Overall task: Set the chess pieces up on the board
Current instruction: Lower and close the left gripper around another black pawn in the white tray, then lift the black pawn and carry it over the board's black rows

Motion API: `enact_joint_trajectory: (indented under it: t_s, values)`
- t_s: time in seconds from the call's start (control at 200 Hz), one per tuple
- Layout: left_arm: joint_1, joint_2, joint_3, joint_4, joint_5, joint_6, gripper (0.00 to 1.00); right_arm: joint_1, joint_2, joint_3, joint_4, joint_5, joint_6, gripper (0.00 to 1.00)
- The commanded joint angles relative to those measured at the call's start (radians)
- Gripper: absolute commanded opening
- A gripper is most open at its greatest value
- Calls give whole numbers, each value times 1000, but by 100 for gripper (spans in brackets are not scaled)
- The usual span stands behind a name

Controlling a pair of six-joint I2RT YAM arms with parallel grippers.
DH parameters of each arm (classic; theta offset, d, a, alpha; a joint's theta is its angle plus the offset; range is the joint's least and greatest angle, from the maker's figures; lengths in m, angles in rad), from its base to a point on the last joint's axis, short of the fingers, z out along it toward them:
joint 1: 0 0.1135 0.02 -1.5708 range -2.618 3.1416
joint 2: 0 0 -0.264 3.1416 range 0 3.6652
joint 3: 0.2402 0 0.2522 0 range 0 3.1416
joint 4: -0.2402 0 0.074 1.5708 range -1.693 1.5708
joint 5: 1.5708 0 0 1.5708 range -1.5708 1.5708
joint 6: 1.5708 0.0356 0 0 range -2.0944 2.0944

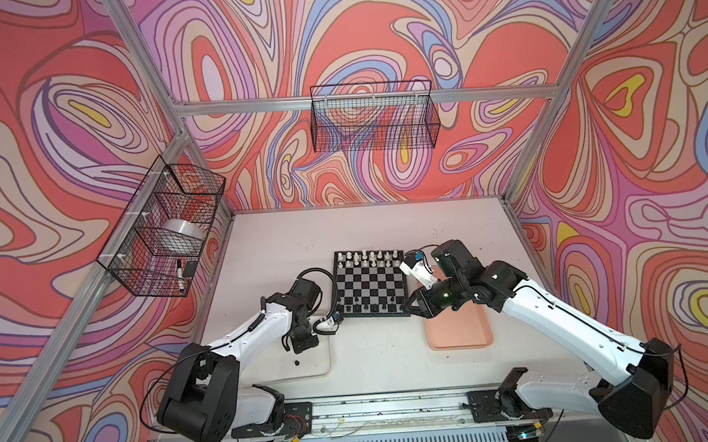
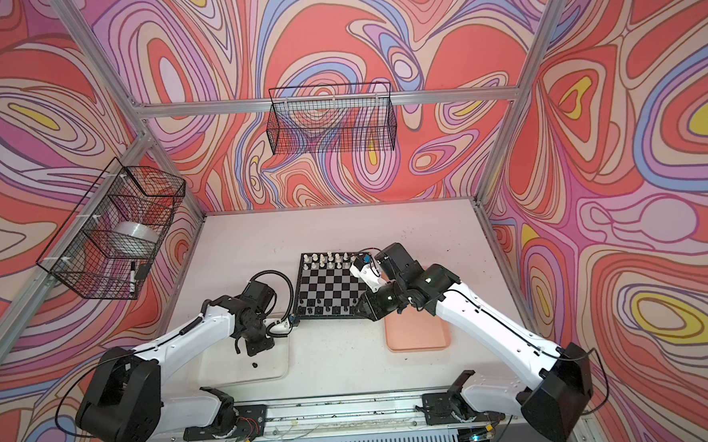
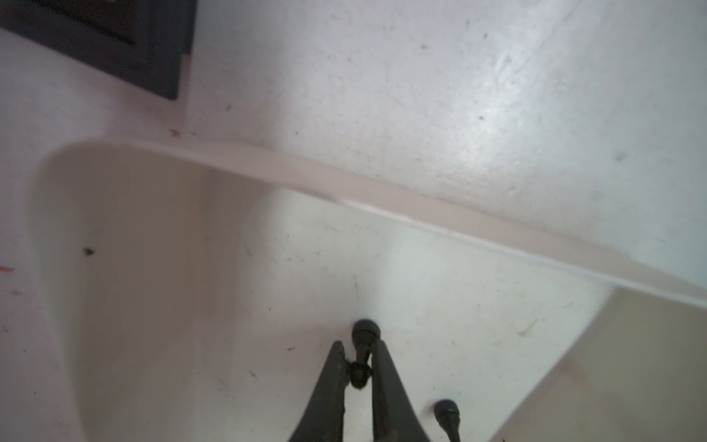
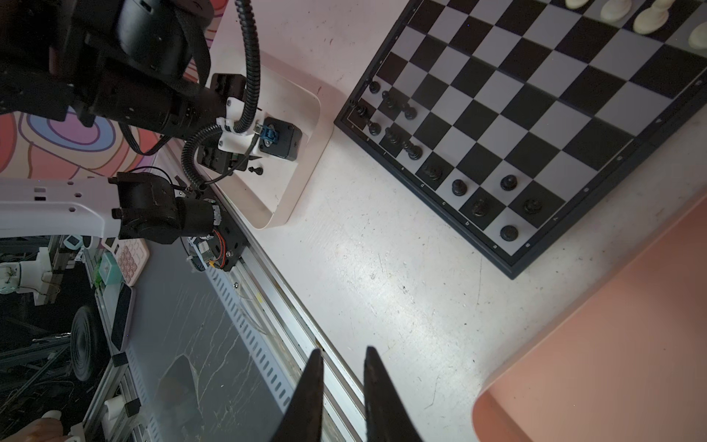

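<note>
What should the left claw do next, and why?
Probably lift the left gripper straight up: its jaws look pinched on a black piece in the white tray, and the board has empty squares among its black pieces.

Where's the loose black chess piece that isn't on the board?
In both top views the black chess piece rests in the white tray, left of the board; the left wrist view shows it beside the left gripper.

Black chess piece [image 3: 365, 331] between left gripper's [image 3: 357, 346] jaws, over white tray [image 3: 267, 165]; second black piece [image 3: 447, 412] nearby.
</note>
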Motion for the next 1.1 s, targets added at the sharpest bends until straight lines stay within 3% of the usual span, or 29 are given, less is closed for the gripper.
enact_joint_trajectory:
  t_s: [0.0, 0.421, 0.826, 1.092]
  values:
    - [6, -14, -1, -6, -8, 24, 12, 3, -10, -17, 11, 14, -5, 20]
    - [5, -33, 68, -65, 3, 16, 11, 3, -7, -29, 17, 14, -6, 20]
    - [1, 3, 259, -165, 15, 26, 11, 3, -19, -38, 24, 11, -2, 20]
    - [-53, 83, 415, -195, -2, 28, 11, 3, -30, -45, 20, 11, 1, 20]
